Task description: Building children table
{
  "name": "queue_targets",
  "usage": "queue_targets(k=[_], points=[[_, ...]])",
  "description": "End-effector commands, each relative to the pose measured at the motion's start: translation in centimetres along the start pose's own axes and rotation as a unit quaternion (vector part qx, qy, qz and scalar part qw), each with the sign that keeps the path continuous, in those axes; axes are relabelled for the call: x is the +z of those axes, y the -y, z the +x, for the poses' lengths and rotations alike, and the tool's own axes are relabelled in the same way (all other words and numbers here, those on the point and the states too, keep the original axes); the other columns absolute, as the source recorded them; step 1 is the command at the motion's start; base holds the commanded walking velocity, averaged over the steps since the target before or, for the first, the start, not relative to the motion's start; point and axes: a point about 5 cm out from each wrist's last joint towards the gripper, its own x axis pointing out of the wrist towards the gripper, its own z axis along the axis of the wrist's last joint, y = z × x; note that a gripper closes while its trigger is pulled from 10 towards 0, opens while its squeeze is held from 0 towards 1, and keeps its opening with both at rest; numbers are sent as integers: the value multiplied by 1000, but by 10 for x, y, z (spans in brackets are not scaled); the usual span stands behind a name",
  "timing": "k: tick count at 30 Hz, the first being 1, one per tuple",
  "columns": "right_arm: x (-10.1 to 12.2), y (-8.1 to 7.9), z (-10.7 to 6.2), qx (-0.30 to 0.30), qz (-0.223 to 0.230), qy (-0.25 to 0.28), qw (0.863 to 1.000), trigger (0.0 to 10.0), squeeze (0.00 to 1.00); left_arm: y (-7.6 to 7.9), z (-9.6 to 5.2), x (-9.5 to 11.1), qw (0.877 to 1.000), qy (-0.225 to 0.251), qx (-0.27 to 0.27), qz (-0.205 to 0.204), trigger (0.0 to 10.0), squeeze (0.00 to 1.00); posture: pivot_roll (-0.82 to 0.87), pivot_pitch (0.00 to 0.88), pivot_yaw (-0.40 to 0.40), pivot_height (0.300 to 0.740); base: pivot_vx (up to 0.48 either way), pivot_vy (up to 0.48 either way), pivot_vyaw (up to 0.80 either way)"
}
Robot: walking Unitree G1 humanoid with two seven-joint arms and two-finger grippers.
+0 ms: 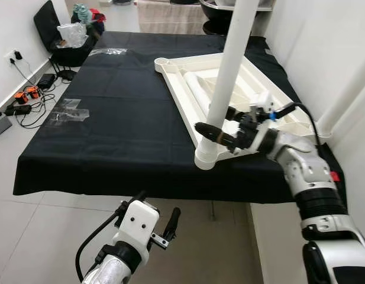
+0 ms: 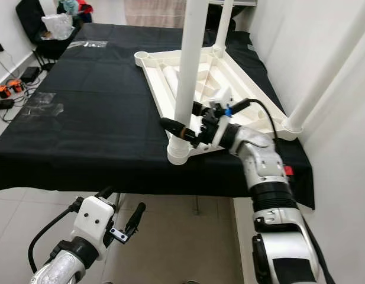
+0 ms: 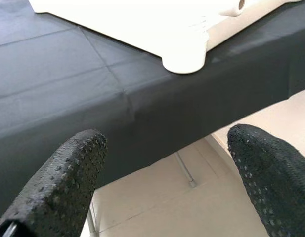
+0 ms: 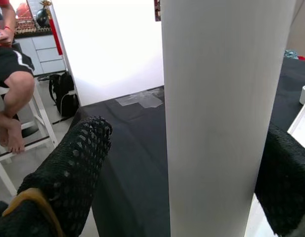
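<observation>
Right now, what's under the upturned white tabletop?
The white tabletop lies on a black cloth covering the work surface. The near leg stands in its corner socket, right gripper around it. Anything beneath the cloth is hidden.

The room is evenly and brightly lit, with soft daylight-like light and no hard shadows. The white leg (image 1: 229,77) and the white table frame (image 1: 188,83) beside it are nearly washed out, their edges losing detail against the pale wall. The black cloth (image 1: 123,124) under the frame shows only faint sheen along its creases. In both wrist views the close black fingers (image 3: 68,173) are fairly sharp, their dotted texture visible. The head views bend slightly near their edges.
</observation>
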Motion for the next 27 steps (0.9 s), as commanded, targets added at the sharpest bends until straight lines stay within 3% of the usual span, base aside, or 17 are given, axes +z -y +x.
queue_targets(k=[1, 9, 27], points=[[2, -3, 8, 8, -11, 1, 1000, 10000, 0, 2, -2, 3, 1000, 7, -1, 3, 10000, 0, 84, 122, -68, 740, 0, 0, 0], [4, -5, 21, -2, -15, 12, 1000, 10000, 0, 4, -2, 4, 1000, 8, -2, 2, 10000, 0, 83, 116, -75, 740, 0, 0, 0], [0, -4, 32, -26, -17, 3, 1000, 10000, 0, 7, -2, 5, 1000, 10, -4, 3, 10000, 0, 80, 129, -83, 740, 0, 0, 0]])
